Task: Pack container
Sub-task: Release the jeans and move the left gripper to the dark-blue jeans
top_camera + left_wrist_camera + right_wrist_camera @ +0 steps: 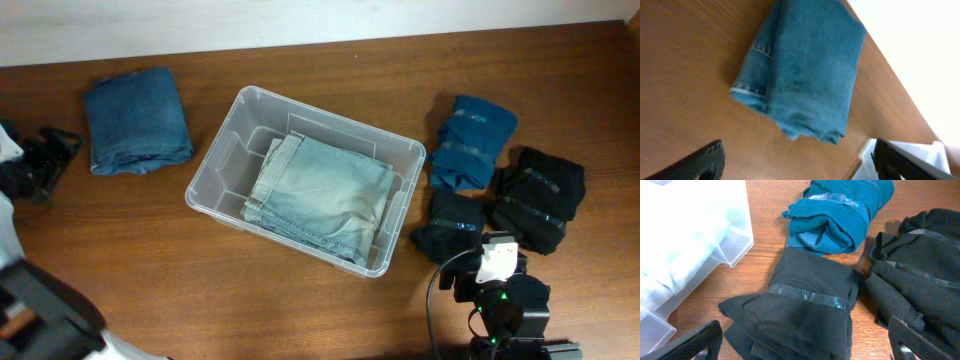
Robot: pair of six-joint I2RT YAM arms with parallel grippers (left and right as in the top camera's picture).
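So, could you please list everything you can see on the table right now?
container: one, clear plastic, middle of the table.
light jeans: one folded pair, pale blue, inside the container.
blue jeans: one folded pair, mid blue, on the table left of the container.
teal bundle: one, taped, right of the container.
black bundles: at least two, taped, beside the teal bundle; exact count unclear.
table: one, brown wood.
left hand: one, black, open, facing the blue jeans.
right hand: one, black, open, facing the nearest black bundle.
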